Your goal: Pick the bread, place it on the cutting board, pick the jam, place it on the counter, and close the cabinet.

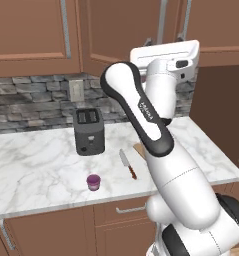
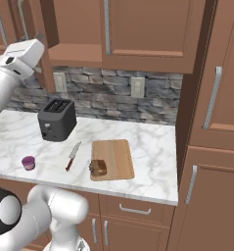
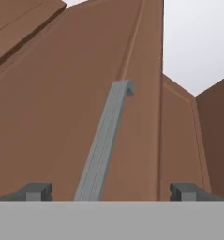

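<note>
The bread (image 2: 98,167) lies on the front left corner of the cutting board (image 2: 113,156); in the left base view a sliver of the board (image 1: 138,148) shows beside my arm. The purple jam (image 1: 93,182) (image 2: 28,163) stands on the marble counter (image 1: 36,160) near its front edge. My gripper (image 3: 112,191) is raised to the upper cabinet (image 2: 148,29) and is open. A silver bar handle (image 3: 104,145) on a brown door runs between its fingertips (image 3: 36,191), touching neither. The hand (image 1: 164,50) (image 2: 25,51) is high above the counter.
A black toaster (image 1: 88,131) (image 2: 56,119) stands at the back of the counter. A knife (image 1: 127,164) (image 2: 73,156) lies between the jam and the board. A tall cabinet (image 2: 211,122) bounds the counter on the right. Drawers (image 2: 133,211) sit below.
</note>
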